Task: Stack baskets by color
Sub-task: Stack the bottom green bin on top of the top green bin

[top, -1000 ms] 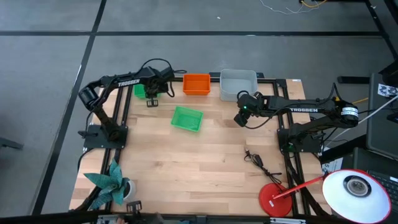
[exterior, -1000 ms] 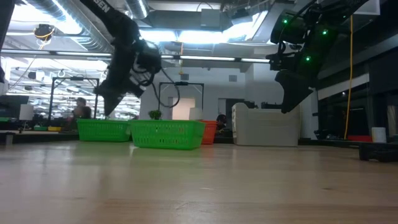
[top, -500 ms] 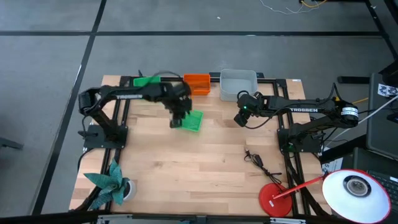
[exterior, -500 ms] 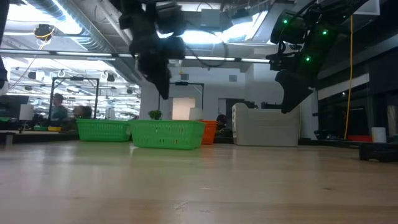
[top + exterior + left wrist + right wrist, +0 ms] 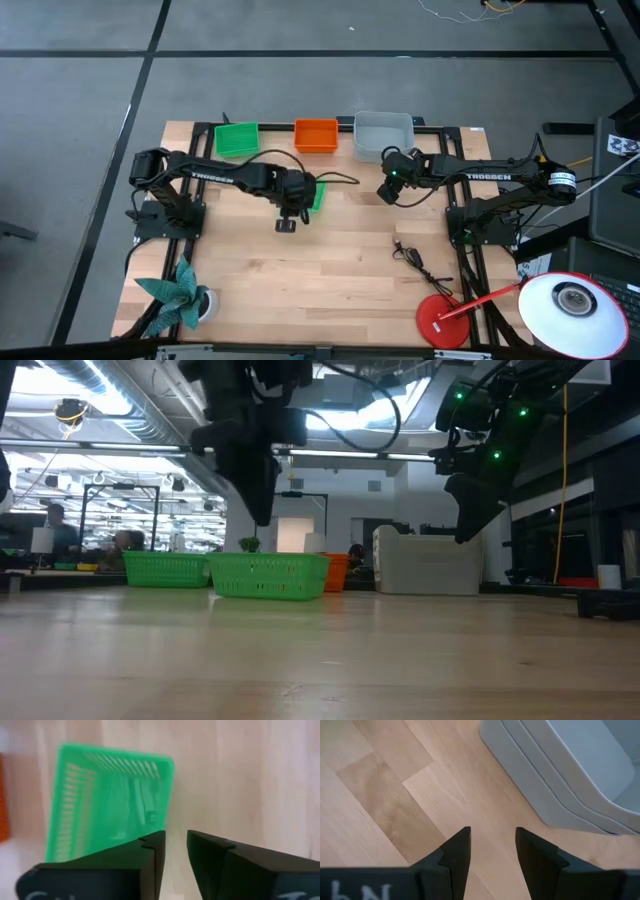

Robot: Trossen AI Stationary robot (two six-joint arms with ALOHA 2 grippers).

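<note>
At the table's far edge stand a green basket [image 5: 237, 138], an orange one [image 5: 316, 135] and a stack of pale grey baskets [image 5: 384, 136]. A second green basket [image 5: 107, 800] rests flat on the wood nearer the middle [image 5: 315, 195]. My left gripper [image 5: 292, 208] hangs over its near left part, pointing steeply down, open, nothing between its fingers [image 5: 175, 850]. My right gripper [image 5: 392, 187] hovers just in front of the grey stack [image 5: 560, 780], open and empty [image 5: 492, 850].
A black cable [image 5: 412, 257] lies on the wood at the near right. A red round lamp base [image 5: 440, 322] stands at the near right corner, a teal potted plant [image 5: 178, 292] at the near left. Bare wood lies across the middle and near part.
My left gripper has swung from the far-left green basket toward the table's right and nearer, turning as it went, and now hangs over the loose green basket. The baskets lie where they were.
</note>
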